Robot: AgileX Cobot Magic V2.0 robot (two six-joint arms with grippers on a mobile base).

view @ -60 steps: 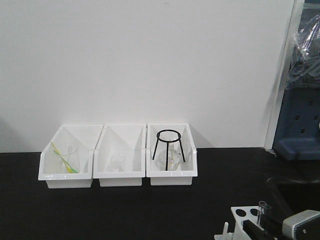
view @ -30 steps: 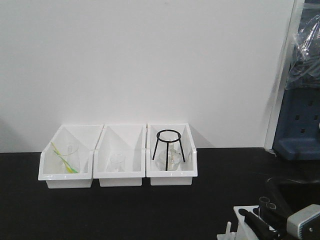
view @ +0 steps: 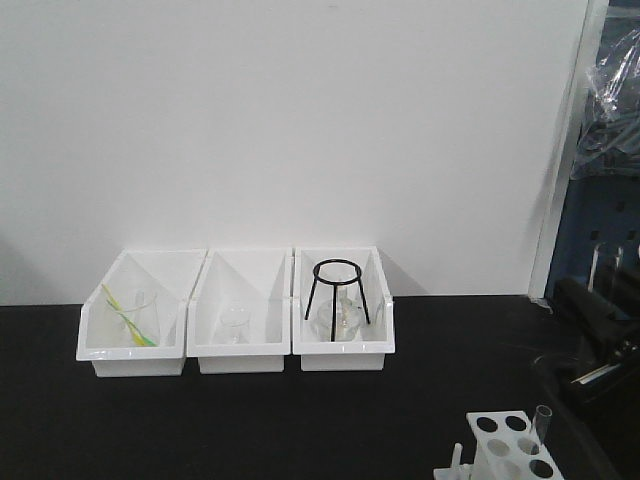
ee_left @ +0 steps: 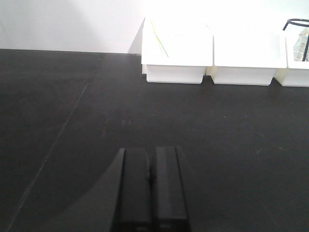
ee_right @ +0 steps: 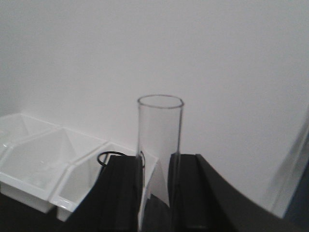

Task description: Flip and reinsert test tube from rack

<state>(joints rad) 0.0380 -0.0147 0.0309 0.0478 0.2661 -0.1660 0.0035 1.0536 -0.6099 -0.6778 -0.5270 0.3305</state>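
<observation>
The white rack [view: 505, 447] stands at the table's front right, with one clear tube [view: 541, 424] upright in a hole. My right gripper [ee_right: 157, 166] is shut on a test tube [ee_right: 160, 130], held upright with its open rimmed mouth on top and its lower end hidden between the fingers. In the front view the right gripper [view: 598, 300] is raised above and to the right of the rack, and the held test tube [view: 597, 266] shows faintly. My left gripper [ee_left: 151, 166] is shut and empty, low over the black table.
Three white bins [view: 240, 318] stand in a row at the wall: the left one holds a beaker with a green-yellow stick [view: 128, 316], the middle one a small beaker [view: 235, 325], the right one a black tripod over a flask [view: 338, 298]. Blue equipment [view: 605, 250] stands at the right.
My right gripper has gone from low at the rack up and to the right, lifting a test tube with it. One tube stays in the rack. The left gripper shows no earlier frame.
</observation>
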